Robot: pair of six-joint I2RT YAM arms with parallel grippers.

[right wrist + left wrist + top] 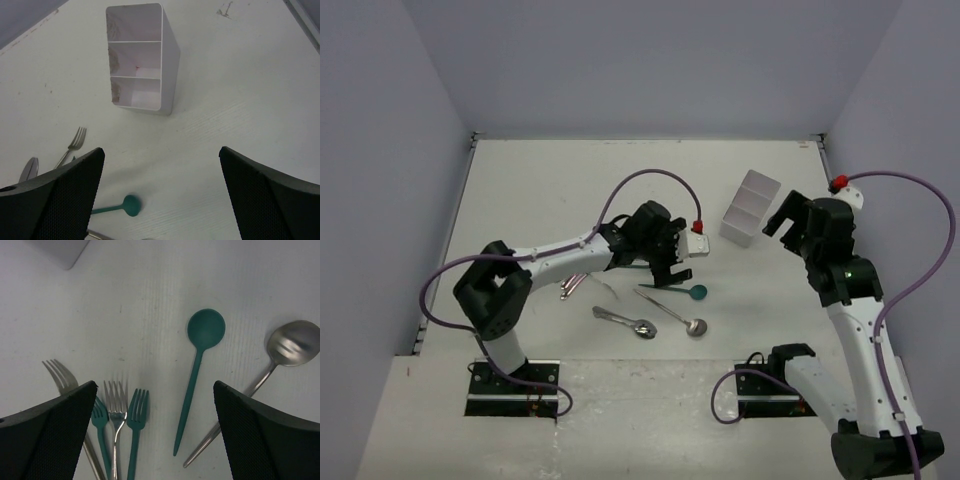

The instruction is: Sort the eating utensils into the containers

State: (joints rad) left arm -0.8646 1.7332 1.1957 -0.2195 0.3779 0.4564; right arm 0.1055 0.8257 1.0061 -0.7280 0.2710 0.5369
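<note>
Two silver spoons lie nearest the front edge of the table (540, 190): a short silver spoon (625, 321) on the left and a long silver spoon (672, 311) just beside it on the right, the two apart. Just beyond them lies the teal spoon (197, 365), its handle close to the long one's handle but not touching.

Over that spot hangs the left gripper (154, 387), fingers spread wide with nothing between them. Under it four forks lie side by side, tines pointing the same way: an outer silver fork (60, 375), a small teal fork (100, 415), a middle silver fork (115, 395) and a larger teal fork (137, 402). The middle three are packed close, and I can't tell whether they touch.

Farther back and to the right stands the white three-compartment box (750, 208), open side up, well apart from the cutlery. The right gripper (161, 152) hovers near it, fingers wide apart and holding nothing.
</note>
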